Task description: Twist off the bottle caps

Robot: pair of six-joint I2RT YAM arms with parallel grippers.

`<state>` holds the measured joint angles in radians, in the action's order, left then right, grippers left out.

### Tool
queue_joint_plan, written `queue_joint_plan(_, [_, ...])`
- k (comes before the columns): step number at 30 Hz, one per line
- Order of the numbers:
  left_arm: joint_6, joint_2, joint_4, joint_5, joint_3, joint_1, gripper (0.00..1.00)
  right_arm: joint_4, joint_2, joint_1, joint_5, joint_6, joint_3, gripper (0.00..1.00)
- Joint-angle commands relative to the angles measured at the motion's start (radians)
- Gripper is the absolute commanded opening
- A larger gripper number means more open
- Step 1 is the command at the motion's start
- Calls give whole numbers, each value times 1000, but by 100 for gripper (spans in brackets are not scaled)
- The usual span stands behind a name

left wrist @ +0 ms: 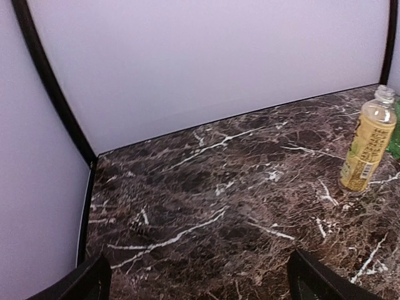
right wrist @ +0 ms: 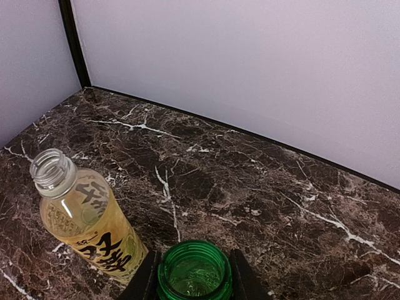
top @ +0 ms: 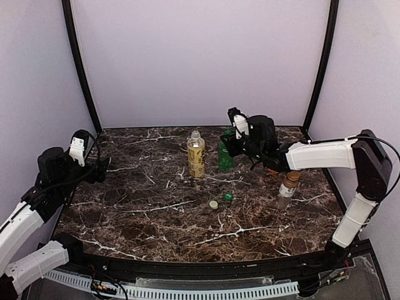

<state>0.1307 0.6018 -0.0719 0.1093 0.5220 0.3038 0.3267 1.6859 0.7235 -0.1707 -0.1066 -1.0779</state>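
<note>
Green plastic bottle (right wrist: 194, 275), uncapped and upright, is clasped at the neck by the right gripper (top: 225, 143). Just beside it an open clear bottle of yellow liquid (top: 196, 157) is stood. A loose green round cap (top: 228, 197) and a pale round cap (top: 214, 204) are seen nearer on the dark veined marble table (top: 144, 212). The left gripper (left wrist: 200, 269) is held spread and empty, well apart.

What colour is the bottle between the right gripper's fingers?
Green. The bottle shows best in the right wrist view.
</note>
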Motion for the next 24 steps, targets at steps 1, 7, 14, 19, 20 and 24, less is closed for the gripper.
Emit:
queue_joint_plan(1, [-204,-52,-37,72,-97,-93,99,135,40,-13,-34,4,18,0])
queue_joint_plan(7, [-220,-101,18,3,-191,-171,99,297,104,-19,-10,26,91,0])
queue_joint_plan(14, [-150,-150,59,-42,-262,-189,99,335,181,-19,5,56,95,0])
queue_joint_plan(19, [-148,-152,67,-52,-277,-199,99,316,199,-19,12,66,103,0])
queue_joint_plan(20, [-148,-152,68,-54,-278,-200,99,316,200,-19,14,65,107,0])
queue_joint_plan(24, [-148,-151,68,-44,-277,-200,99,281,189,-19,16,61,105,15])
